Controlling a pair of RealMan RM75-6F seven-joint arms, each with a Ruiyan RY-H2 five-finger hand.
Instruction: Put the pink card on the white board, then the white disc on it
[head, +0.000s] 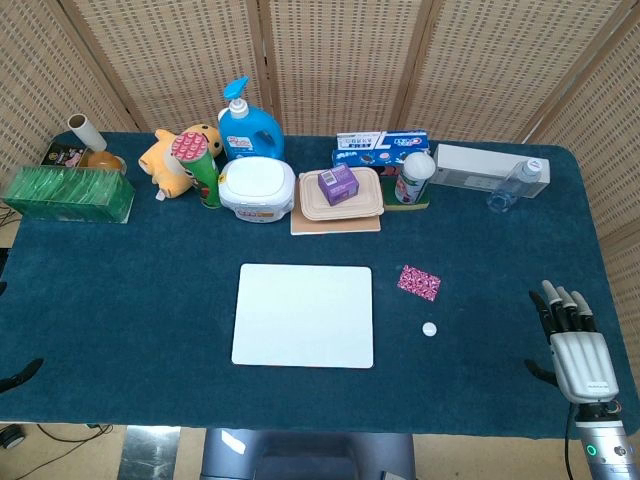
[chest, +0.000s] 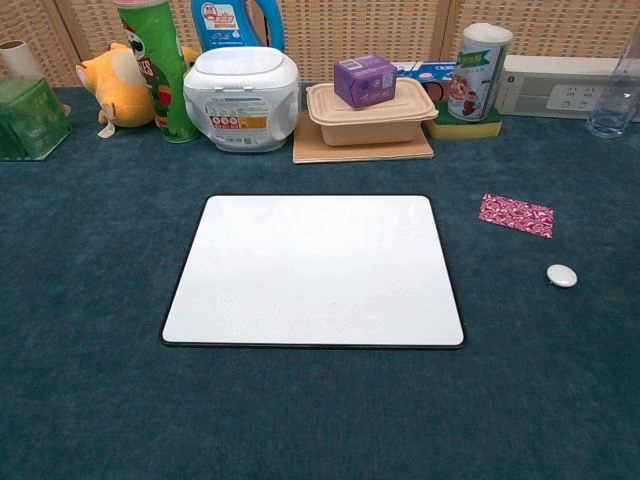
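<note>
Nothing done yet: white board is bare, both steps pending. Pink card lies flat on the surface just right of the board's upper right corner; white disc sits near it, closer to the front edge, also off the board. Right robot hand hovers at the surface's right front edge, fingers extended and slightly apart, holding nothing, well apart from card and disc, which lie to its left. Left robot hand: only a dark sliver at the left edge, state can't tell.
</note>
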